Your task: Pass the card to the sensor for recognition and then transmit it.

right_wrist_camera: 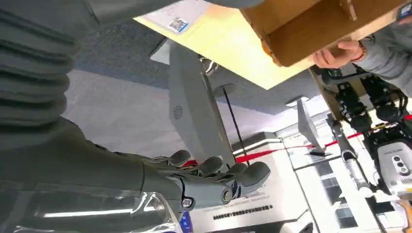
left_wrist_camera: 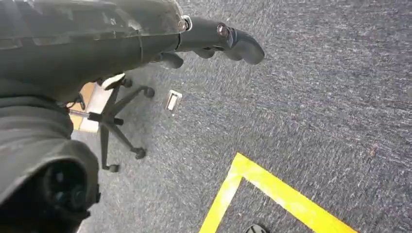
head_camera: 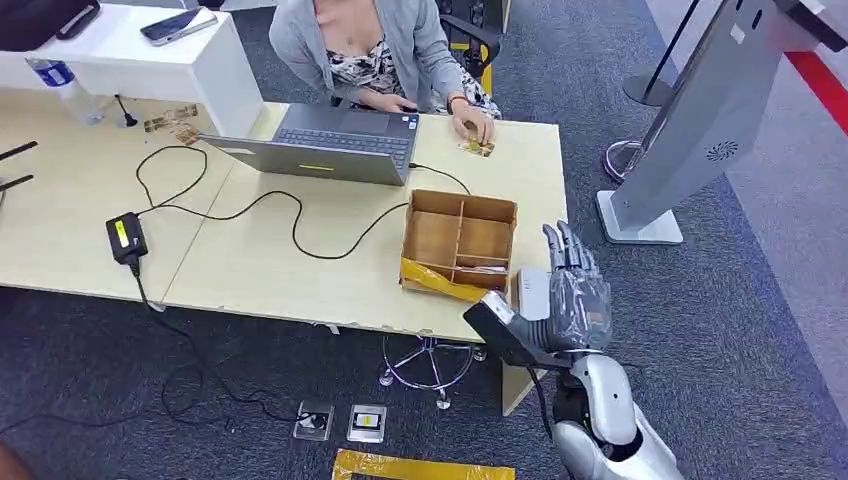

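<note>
My right hand (head_camera: 575, 285) is raised beside the table's near right corner, fingers stretched and apart, holding nothing; the right wrist view shows the same empty hand (right_wrist_camera: 214, 182). A small gold-patterned card (head_camera: 476, 147) lies on the far side of the table under a person's hand (head_camera: 478, 125). A white slip with a printed code (head_camera: 532, 292) lies on the table corner just left of my right hand, also seen as the slip (right_wrist_camera: 177, 20). The grey slanted display kiosk (head_camera: 700, 130) stands on the floor to the right. My left hand (left_wrist_camera: 214, 41) hangs over the carpet, empty.
A divided cardboard box (head_camera: 460, 243) sits near the table's (head_camera: 270, 260) right edge. A laptop (head_camera: 330, 145), a black power brick (head_camera: 126, 238) and cables lie to the left. A person sits behind the table. Yellow floor tape (left_wrist_camera: 272, 189) and a chair base (head_camera: 430, 365) are below.
</note>
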`<control>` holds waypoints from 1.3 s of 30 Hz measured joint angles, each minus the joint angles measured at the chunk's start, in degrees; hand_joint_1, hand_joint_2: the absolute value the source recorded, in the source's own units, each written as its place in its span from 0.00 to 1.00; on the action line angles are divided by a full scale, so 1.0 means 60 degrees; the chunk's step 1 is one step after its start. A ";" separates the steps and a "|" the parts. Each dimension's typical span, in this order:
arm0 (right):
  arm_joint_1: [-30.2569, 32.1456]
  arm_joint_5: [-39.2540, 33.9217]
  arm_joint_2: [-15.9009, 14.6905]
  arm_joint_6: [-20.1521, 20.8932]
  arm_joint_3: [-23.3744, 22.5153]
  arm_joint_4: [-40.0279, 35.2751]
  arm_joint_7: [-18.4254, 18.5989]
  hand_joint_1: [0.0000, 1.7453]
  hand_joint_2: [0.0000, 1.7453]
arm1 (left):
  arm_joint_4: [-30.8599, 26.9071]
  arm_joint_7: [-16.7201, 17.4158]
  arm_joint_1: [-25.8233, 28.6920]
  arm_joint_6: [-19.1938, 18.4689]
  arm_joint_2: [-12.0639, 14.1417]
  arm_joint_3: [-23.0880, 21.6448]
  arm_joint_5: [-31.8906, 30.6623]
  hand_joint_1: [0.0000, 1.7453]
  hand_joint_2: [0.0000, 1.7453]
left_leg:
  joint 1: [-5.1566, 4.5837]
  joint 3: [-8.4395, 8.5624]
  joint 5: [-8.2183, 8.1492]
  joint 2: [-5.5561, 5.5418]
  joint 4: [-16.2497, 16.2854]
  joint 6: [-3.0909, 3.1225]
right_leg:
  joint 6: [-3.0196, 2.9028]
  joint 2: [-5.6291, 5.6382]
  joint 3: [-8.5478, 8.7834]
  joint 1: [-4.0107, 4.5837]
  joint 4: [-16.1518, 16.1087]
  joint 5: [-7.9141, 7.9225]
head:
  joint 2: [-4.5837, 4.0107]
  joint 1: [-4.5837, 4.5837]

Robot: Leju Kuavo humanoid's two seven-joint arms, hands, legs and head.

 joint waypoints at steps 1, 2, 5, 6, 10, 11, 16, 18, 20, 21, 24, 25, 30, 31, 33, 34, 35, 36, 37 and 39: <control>0.0044 0.0074 0.0004 0.0000 0.0014 0.0022 -0.0004 0.00 1.00 | 0.0000 0.0000 -0.0004 -0.0007 0.0000 0.0000 -0.0003 0.00 0.00 | 0.0000 -0.0001 0.0000 0.0000 0.0000 0.0000 | 0.0000 -0.0001 0.0000 0.0000 0.0000 0.0000 | 0.0000 0.0004; 0.0081 0.0169 0.0004 -0.0015 0.0026 0.0059 -0.0029 0.00 1.00 | 0.0000 0.0000 -0.0005 -0.0018 -0.0004 0.0000 -0.0004 0.00 0.00 | 0.0000 -0.0001 0.0000 0.0000 0.0000 0.0000 | 0.0000 -0.0002 0.0001 0.0000 0.0000 -0.0001 | 0.0000 0.0000; 0.0124 0.0315 0.0091 -0.0200 0.0073 0.0349 -0.0262 0.00 1.00 | 0.0000 0.0000 -0.0006 -0.0022 -0.0007 0.0000 -0.0058 0.00 0.00 | 0.0000 -0.0001 0.0000 0.0000 -0.0001 0.0000 | -0.0001 0.0000 0.0001 0.0000 0.0000 -0.0001 | 0.0000 0.0004; 0.0135 0.0373 0.0156 -0.0270 0.0091 0.0519 -0.0342 0.00 1.00 | 0.0000 0.0000 -0.0011 -0.0022 -0.0011 0.0000 -0.0066 0.00 0.00 | 0.0000 -0.0001 0.0000 0.0000 -0.0002 0.0000 | -0.0001 0.0000 0.0001 0.0000 0.0000 -0.0001 | 0.0000 0.0000; 0.0121 0.0664 0.0517 -0.0466 0.0157 0.1170 -0.0546 0.00 1.00 | -0.0004 0.0058 -0.0022 -0.0018 -0.0026 0.0000 -0.0095 0.00 0.00 | 0.0002 -0.0003 0.0000 0.0000 -0.0002 0.0000 | -0.0001 -0.0002 0.0002 0.0002 0.0001 -0.0001 | 0.0000 0.0004; 0.0099 0.0723 0.0612 -0.0506 0.0182 0.1365 -0.0561 0.00 1.00 | -0.0004 0.0084 -0.0024 -0.0007 -0.0026 0.0000 -0.0098 0.00 0.00 | 0.0002 -0.0003 0.0000 0.0000 -0.0002 0.0000 | -0.0001 -0.0002 0.0002 0.0002 0.0001 -0.0001 | 0.0000 0.0004; -0.0333 0.1281 0.1374 -0.0820 0.0259 0.2624 -0.0831 0.00 1.00 | -0.0004 0.0095 -0.0066 0.0004 -0.0047 0.0000 -0.0146 0.00 0.00 | 0.0004 -0.0005 0.0001 0.0000 -0.0004 -0.0001 | -0.0001 0.0000 0.0001 0.0005 0.0003 -0.0001 | 0.0000 0.0004; -0.0603 0.1579 0.1720 -0.0918 0.0270 0.3145 -0.0838 0.00 1.00 | -0.0004 0.0091 -0.0076 -0.0029 -0.0069 0.0000 -0.0197 0.00 0.00 | 0.0005 -0.0005 0.0002 0.0000 -0.0004 -0.0001 | -0.0001 -0.0002 0.0002 0.0005 0.0003 -0.0001 | 0.0000 0.0004; -0.0894 0.1921 0.2054 -0.0936 0.0270 0.3707 -0.0794 0.00 1.00 | -0.0004 0.0069 -0.0078 -0.0076 -0.0080 0.0000 -0.0269 0.00 0.00 | 0.0005 -0.0004 0.0003 0.0000 -0.0004 -0.0002 | -0.0001 0.0000 0.0002 0.0005 0.0004 -0.0001 | 0.0000 0.0004; -0.1031 0.2063 0.2200 -0.0936 0.0270 0.3955 -0.0776 0.00 1.00 | -0.0004 0.0062 -0.0082 -0.0095 -0.0084 -0.0004 -0.0284 0.00 0.00 | 0.0005 -0.0004 0.0003 0.0000 -0.0003 -0.0002 | -0.0001 -0.0001 0.0002 0.0005 0.0004 -0.0001 | 0.0000 0.0007; -0.1423 0.2431 0.2615 -0.0933 0.0270 0.4702 -0.0743 0.00 1.00 | -0.0004 -0.0033 -0.0088 -0.0153 -0.0084 -0.0004 -0.0349 0.00 0.00 | 0.0005 -0.0004 0.0002 0.0000 -0.0003 -0.0001 | -0.0001 -0.0002 0.0002 0.0005 0.0003 -0.0001 | 0.0000 0.0004; -0.1529 0.2507 0.2724 -0.0936 0.0270 0.4917 -0.0743 0.00 1.00 | -0.0004 -0.0054 -0.0088 -0.0153 -0.0084 -0.0004 -0.0364 0.00 0.00 | 0.0005 -0.0005 0.0002 0.0000 -0.0003 -0.0001 | -0.0001 -0.0002 0.0002 0.0005 0.0004 -0.0001 | -0.0003 0.0004; -0.1977 0.2661 0.3151 -0.0987 0.0270 0.5753 -0.0914 0.00 1.00 | -0.0004 -0.0106 -0.0088 -0.0146 -0.0087 -0.0004 -0.0364 0.00 0.00 | 0.0004 -0.0005 0.0002 0.0000 -0.0002 -0.0001 | -0.0002 -0.0001 0.0000 0.0005 0.0003 -0.0002 | 0.0000 0.0004; -0.2052 0.2672 0.3216 -0.0998 0.0270 0.5901 -0.0943 0.00 1.00 | -0.0004 -0.0106 -0.0087 -0.0146 -0.0087 -0.0004 -0.0364 0.00 0.00 | 0.0004 -0.0005 0.0002 0.0000 -0.0002 -0.0001 | -0.0002 -0.0001 0.0000 0.0005 0.0003 -0.0002 | 0.0000 0.0004; -0.2161 0.2653 0.3318 -0.0998 0.0266 0.6149 -0.1034 0.00 1.00 | -0.0004 -0.0106 -0.0087 -0.0124 -0.0087 -0.0004 -0.0364 0.00 0.00 | 0.0004 -0.0004 0.0002 0.0000 -0.0002 -0.0001 | -0.0002 -0.0001 0.0000 0.0005 0.0002 -0.0002 | 0.0000 0.0007; -0.2190 0.2631 0.3362 -0.0998 0.0266 0.6237 -0.1082 0.00 1.00 | -0.0004 -0.0106 -0.0086 -0.0106 -0.0087 -0.0004 -0.0364 0.00 0.00 | 0.0004 -0.0005 0.0002 0.0000 -0.0002 -0.0001 | -0.0002 -0.0001 0.0000 0.0005 0.0002 -0.0002 | 0.0000 0.0004; -0.2222 0.2580 0.3402 -0.0998 0.0266 0.6320 -0.1155 0.00 1.00 | -0.0004 -0.0106 -0.0086 -0.0077 -0.0087 -0.0004 -0.0357 0.00 0.00 | 0.0004 -0.0004 0.0002 0.0000 -0.0002 -0.0001 | -0.0002 -0.0001 0.0000 0.0005 0.0002 -0.0002 | 0.0000 0.0004; -0.2262 0.2562 0.3435 -0.0998 0.0266 0.6390 -0.1191 0.00 1.00 | -0.0004 -0.0106 -0.0086 -0.0058 -0.0087 -0.0004 -0.0350 0.00 0.00 | 0.0004 -0.0004 0.0002 0.0000 -0.0002 -0.0001 | -0.0002 0.0000 0.0000 0.0005 0.0002 -0.0002 | 0.0000 0.0004; -0.2304 0.2548 0.3472 -0.0995 0.0266 0.6481 -0.1250 0.00 1.00 | -0.0004 -0.0102 -0.0086 -0.0033 -0.0087 -0.0004 -0.0339 0.00 0.00 | 0.0004 -0.0004 0.0002 0.0000 -0.0002 -0.0001 | -0.0002 0.0000 0.0000 0.0005 0.0002 -0.0002 | 0.0000 0.0004; -0.2380 0.2497 0.3541 -0.0998 0.0266 0.6659 -0.1355 0.00 1.00 | -0.0004 -0.0080 -0.0085 0.0040 -0.0087 -0.0004 -0.0332 0.00 0.00 | 0.0004 -0.0003 0.0002 0.0000 -0.0002 -0.0001 | -0.0002 0.0000 0.0000 0.0005 0.0002 -0.0002 | 0.0000 0.0004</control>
